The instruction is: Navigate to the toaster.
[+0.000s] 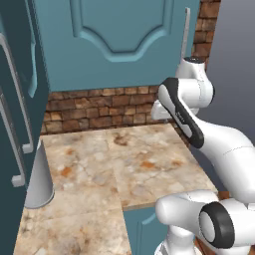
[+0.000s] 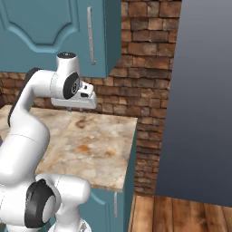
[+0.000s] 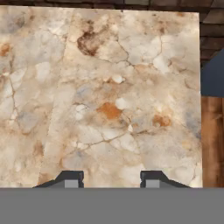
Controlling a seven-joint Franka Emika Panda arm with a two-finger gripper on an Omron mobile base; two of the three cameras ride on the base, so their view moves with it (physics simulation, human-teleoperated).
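Note:
The toaster is out of view. My gripper (image 3: 111,180) hangs above the marbled countertop (image 3: 109,87), pointing down at it. Its two dark fingertips (image 3: 70,178) stand well apart with nothing between them, so it is open. In the right base view the gripper (image 2: 75,108) is well above the counter (image 2: 86,149), away from the brick back wall.
A plain grey cone-shaped object (image 1: 38,179) stands at the counter's left, beside tall teal cabinet doors (image 1: 15,124). Teal wall cabinets (image 1: 114,35) hang above. A big grey panel (image 2: 201,90) stands right of the counter's end, over wood floor (image 2: 181,215).

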